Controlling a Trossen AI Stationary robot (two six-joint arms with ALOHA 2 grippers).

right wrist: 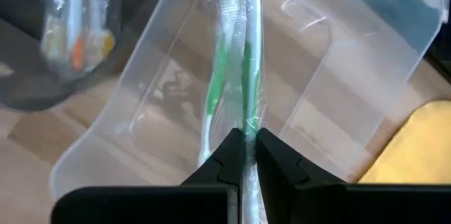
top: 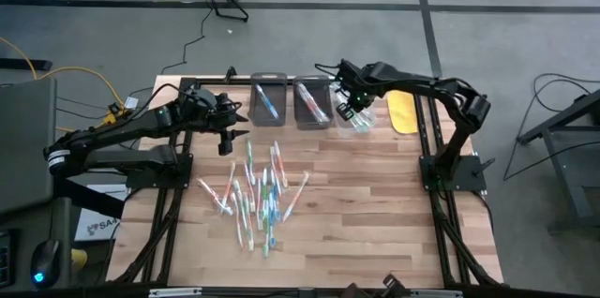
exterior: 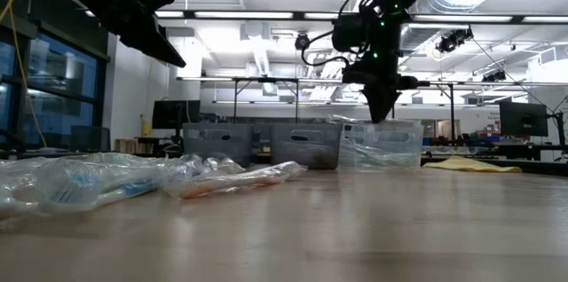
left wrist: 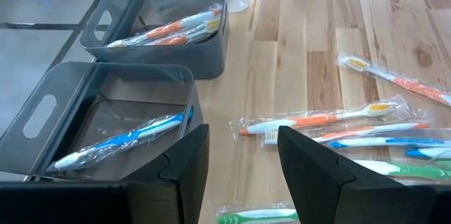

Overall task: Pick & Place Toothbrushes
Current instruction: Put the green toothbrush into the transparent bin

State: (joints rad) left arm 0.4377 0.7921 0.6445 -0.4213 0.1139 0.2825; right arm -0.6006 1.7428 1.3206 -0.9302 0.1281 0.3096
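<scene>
Reaching over the clear bin (top: 359,116), the right gripper (top: 346,106) pinches a green toothbrush (right wrist: 248,76); left fingers (left wrist: 310,160) spread.

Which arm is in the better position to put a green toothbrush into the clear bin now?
The right arm. Its gripper is shut on a wrapped green toothbrush directly over the clear bin. The left gripper is open and empty, near the grey bin with the blue toothbrush.

Layout: bins in a row at the table's far edge, loose pile in front.
Three bins (top: 311,103) side by side; toothbrushes (top: 254,192) scattered mid-table (top: 375,204) before them; flat object (top: 404,111) right of the bins.
</scene>
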